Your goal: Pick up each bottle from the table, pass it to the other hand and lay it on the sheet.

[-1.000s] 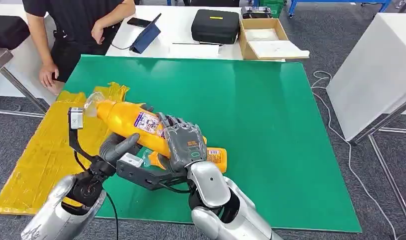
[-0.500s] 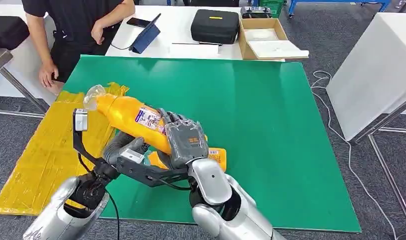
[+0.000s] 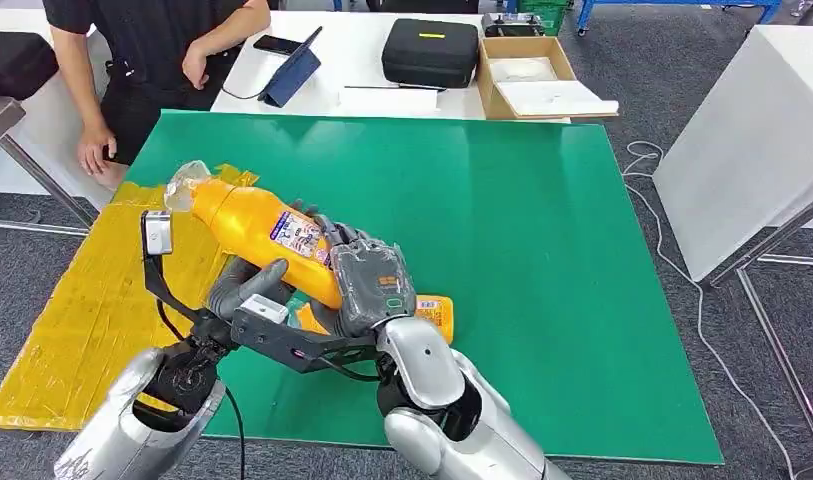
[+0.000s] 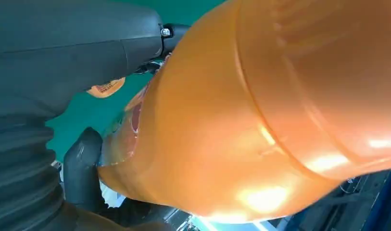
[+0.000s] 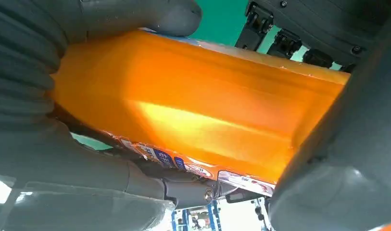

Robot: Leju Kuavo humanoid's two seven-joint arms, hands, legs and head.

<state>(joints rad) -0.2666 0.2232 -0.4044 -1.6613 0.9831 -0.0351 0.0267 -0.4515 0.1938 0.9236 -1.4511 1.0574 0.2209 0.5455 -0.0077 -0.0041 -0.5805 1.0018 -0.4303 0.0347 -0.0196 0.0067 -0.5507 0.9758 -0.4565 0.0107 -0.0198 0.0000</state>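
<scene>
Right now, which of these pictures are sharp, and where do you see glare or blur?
Head view: sharp and evenly lit, with a soft sheen on the green table and the orange bottle. Left wrist view: the bottle sits so close that it blurs, with bright glare spots along its lower curve. Right wrist view: a broad highlight streaks the bottle, and the grey fingers around it look soft.

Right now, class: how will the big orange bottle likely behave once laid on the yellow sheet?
The orange bottle looks rounded, so it may roll on the yellow sheet. Its glossy plastic could slip in the fingers. Seemingly full, probably heavy.
</scene>
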